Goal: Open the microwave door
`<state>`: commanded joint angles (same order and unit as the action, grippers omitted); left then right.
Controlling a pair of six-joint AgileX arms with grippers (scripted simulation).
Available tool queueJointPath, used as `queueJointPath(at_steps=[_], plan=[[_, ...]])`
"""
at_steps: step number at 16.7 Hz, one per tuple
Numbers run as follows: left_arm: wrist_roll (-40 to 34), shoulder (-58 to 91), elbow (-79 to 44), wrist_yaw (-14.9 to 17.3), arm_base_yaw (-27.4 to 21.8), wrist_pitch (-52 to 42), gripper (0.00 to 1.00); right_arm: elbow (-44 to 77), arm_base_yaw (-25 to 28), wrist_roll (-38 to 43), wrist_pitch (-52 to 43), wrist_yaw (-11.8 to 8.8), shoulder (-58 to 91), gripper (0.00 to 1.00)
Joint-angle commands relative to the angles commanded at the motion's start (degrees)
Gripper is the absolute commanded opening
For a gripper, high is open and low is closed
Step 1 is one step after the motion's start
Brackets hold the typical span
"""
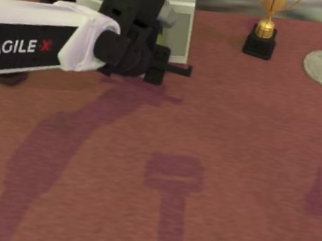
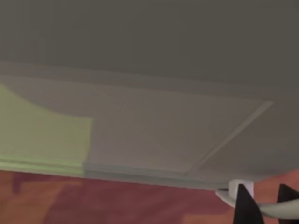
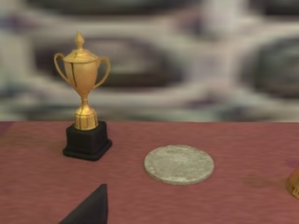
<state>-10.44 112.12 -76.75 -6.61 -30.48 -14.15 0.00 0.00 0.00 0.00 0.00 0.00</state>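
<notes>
My left gripper (image 1: 174, 70) is at the front of the microwave (image 1: 179, 20), which stands at the table's (image 1: 231, 161) far edge, left of the gold trophy (image 1: 266, 25). The arm reaches in low from the left, probably so the fingers meet the door's free edge rather than its hinge side.

In the left wrist view the microwave door (image 2: 154, 135) fills the frame, very close. Two dark fingertips (image 2: 245, 205) stand apart, straddling a pale handle piece (image 2: 240, 189) by the door's lower corner. Not clamped, as far as I can see.

Green shows on the door's face: door looks shut.

My right gripper: only one dark tip (image 3: 91, 207) visible, near the trophy and a grey disc (image 3: 179, 164). Open or closed, I cannot tell.
</notes>
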Motion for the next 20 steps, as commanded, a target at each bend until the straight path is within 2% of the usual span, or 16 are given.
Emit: queueJointPath(at_steps=[4, 20], plan=[[1.83, -1.05, 1.58, 1.19, 0.74, 0.69, 0.00, 0.00, 0.00, 0.00, 0.00, 0.00, 0.00, 1.00], [1.87, -1.06, 1.60, 1.21, 0.74, 0.70, 0.00, 0.00, 0.00, 0.00, 0.00, 0.00, 0.00, 1.00]])
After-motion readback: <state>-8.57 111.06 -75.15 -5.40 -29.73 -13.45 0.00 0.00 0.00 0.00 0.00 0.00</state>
